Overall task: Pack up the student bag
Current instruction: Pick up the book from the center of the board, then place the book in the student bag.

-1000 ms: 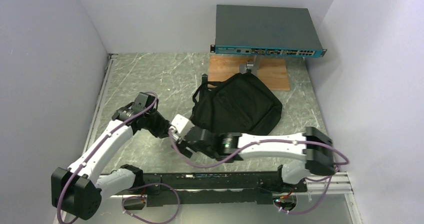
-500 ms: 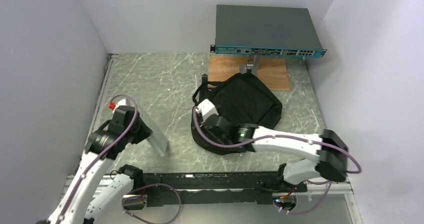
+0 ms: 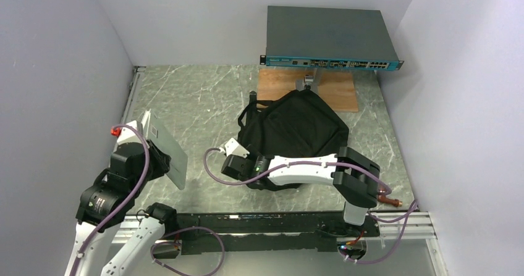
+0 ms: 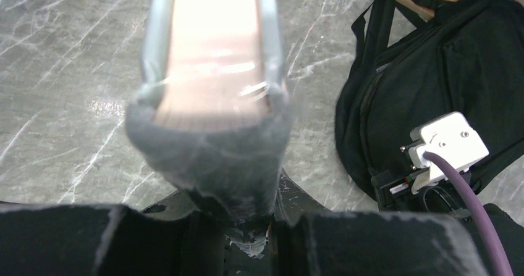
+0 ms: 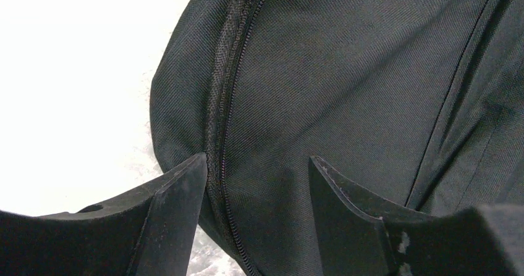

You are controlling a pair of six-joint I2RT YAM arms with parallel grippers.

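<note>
Materials first: the student bag (image 3: 303,131), a large soft backpack of black woven fabric, lies slumped flat on the grey-green marble-patterned table (image 3: 185,97). It sits right of centre, its far end just beside the brown wooden board (image 3: 338,94). The right wrist view shows a fine diagonal weave and a coiled black zip running along a curved seam.

Count: one bag, one board, and one flat grey metal rack-mount box with a teal front (image 3: 327,38) raised on a small metal stand (image 3: 307,81). There is also one book with grey-green covers (image 3: 165,151), which has pale page edges and a smooth grey-green spine at its near end.

Orientation: the bag's long axis runs away from my bases, leaning to the right. Its black strap loops lie at the far-left corner, and its rounded near-left corner faces my right arm. I cannot tell top from bottom.

My left gripper (image 4: 238,223) is clenched on the book's spine end and holds it tilted above the table, well left of the bag. My right gripper (image 5: 254,186) is part open at the bag's near-left corner, with a black finger on either side of the zip seam. I cannot tell whether the fingers touch the fabric.
</note>
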